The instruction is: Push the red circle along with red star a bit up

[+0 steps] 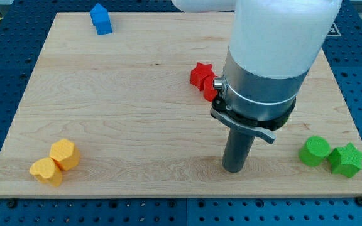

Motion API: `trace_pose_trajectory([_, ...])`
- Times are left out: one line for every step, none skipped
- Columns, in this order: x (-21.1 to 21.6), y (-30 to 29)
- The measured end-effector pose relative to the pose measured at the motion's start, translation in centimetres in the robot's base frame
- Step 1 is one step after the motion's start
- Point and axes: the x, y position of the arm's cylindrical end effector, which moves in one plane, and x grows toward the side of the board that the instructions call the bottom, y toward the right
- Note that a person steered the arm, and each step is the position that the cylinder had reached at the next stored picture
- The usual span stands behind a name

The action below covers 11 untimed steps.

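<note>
A red star lies on the wooden board a little right of centre. Right beside it, on its lower right, a second red block shows only as a sliver; the arm's body hides most of it, so I cannot make out its shape. My tip rests on the board below and to the right of the red blocks, apart from them.
Two blue blocks touch at the view's top left. Two yellow blocks touch at the bottom left. A green round block and a green star sit at the bottom right, near the board's edge.
</note>
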Motion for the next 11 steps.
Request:
trace_pose_trajectory([0.3, 0.0])
trace_pose_trajectory([0.8, 0.0])
trace_pose_trajectory([0.8, 0.0])
trace_pose_trajectory([0.8, 0.0])
trace_pose_trajectory([0.6, 0.0])
trace_pose_trajectory([0.6, 0.0])
trace_pose_trajectory([-1.7, 0.0])
trace_pose_trajectory([-6.4, 0.0])
trace_pose_trajectory([-10.5, 0.0])
trace_pose_trajectory([-11.0, 0.0])
trace_pose_trajectory([-12.0, -0.2])
